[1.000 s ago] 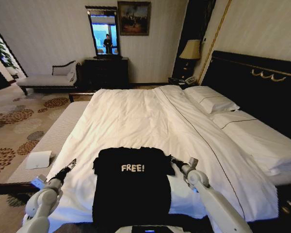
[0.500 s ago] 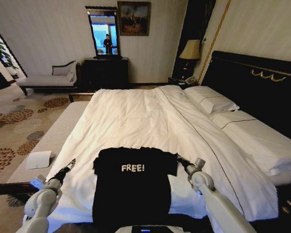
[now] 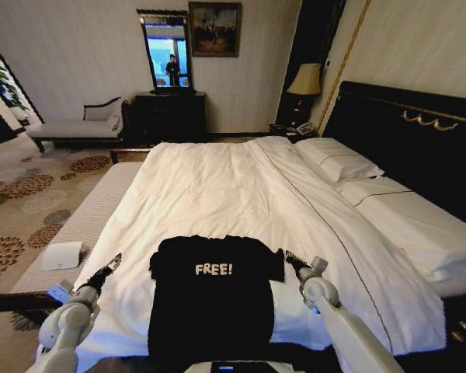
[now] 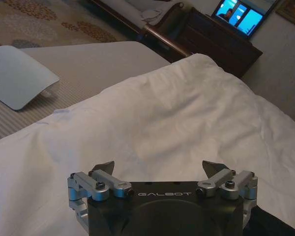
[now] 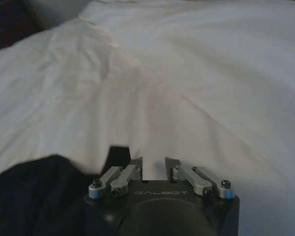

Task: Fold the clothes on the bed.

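We are seeing the soft black T-shirt (image 3: pixel 211 299) lying flat at the bed's (image 3: pixel 217 186) near edge, white "FREE!" lettering facing up, on a smooth, faintly creased white duvet (image 3: pixel 210 194). Our right gripper (image 3: pixel 290 259) is sitting just beside the shirt's right sleeve, fingers nearly closed, holding nothing. Our left gripper (image 3: pixel 113 263) is hovering apart at the left, fingers spread wide; "GALBOT" is showing on its body.

Black T-shirt (image 3: pixel 211 299) with white lettering, white duvet (image 3: pixel 217 190), seemingly floral-patterned carpet (image 3: pixel 31 202).
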Robot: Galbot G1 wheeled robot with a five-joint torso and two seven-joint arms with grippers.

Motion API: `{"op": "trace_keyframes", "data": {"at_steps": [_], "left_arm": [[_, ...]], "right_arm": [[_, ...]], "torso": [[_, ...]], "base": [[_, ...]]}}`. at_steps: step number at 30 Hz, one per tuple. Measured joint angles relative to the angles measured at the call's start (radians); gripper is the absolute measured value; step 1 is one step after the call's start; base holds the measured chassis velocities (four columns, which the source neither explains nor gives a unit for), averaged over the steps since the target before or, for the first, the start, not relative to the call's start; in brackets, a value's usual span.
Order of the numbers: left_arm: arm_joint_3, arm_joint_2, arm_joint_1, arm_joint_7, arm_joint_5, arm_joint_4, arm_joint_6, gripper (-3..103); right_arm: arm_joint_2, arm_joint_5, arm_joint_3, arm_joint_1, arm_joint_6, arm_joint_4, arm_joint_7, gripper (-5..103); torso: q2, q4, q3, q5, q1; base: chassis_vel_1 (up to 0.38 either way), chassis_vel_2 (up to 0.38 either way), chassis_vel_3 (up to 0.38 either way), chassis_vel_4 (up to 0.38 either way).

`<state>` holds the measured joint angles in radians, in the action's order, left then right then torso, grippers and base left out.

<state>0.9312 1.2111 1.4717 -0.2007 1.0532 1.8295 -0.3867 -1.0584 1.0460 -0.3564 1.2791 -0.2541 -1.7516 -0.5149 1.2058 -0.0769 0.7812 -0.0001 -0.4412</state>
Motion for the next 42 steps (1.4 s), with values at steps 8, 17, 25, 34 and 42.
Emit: {"op": "trace_keyframes", "data": {"at_steps": [8,17,25,34,42], "left_arm": [[-0.007,0.007,-0.002,0.0,-0.008,-0.004,0.001,100],[-0.004,0.007,0.008,0.0,-0.013,0.01,0.001,100],[0.012,-0.002,0.019,0.0,-0.005,0.01,0.006,100],[0.014,-0.003,0.02,0.0,-0.004,0.013,0.007,100],[0.014,-0.002,0.018,0.0,-0.002,0.012,0.007,100]], "right_arm": [[-0.028,0.078,-0.033,0.133,-0.017,-0.128,-0.028,58],[-0.077,0.097,-0.025,0.148,-0.019,-0.126,-0.023,60],[-0.092,0.096,-0.02,0.168,-0.019,-0.149,-0.022,33],[-0.099,0.061,-0.015,0.213,-0.008,-0.19,-0.046,1],[-0.1,0.059,-0.012,0.26,-0.007,-0.25,-0.083,0]], "torso": [[0.0,-0.0003,0.0,0.0001,0.0],[0.0,-0.0002,0.0,0.0,0.0],[0.0,-0.0001,0.0,0.0001,0.0],[0.0,0.0,0.0,0.0002,0.0],[0.0,-0.0002,0.0,0.0001,0.0]], "base": [[0.0,0.0,0.0,0.0],[0.0,0.0,0.0,0.0],[0.0,0.0,0.0,0.0],[0.0,0.0,0.0,0.0],[0.0,0.0,0.0,0.0]]}}
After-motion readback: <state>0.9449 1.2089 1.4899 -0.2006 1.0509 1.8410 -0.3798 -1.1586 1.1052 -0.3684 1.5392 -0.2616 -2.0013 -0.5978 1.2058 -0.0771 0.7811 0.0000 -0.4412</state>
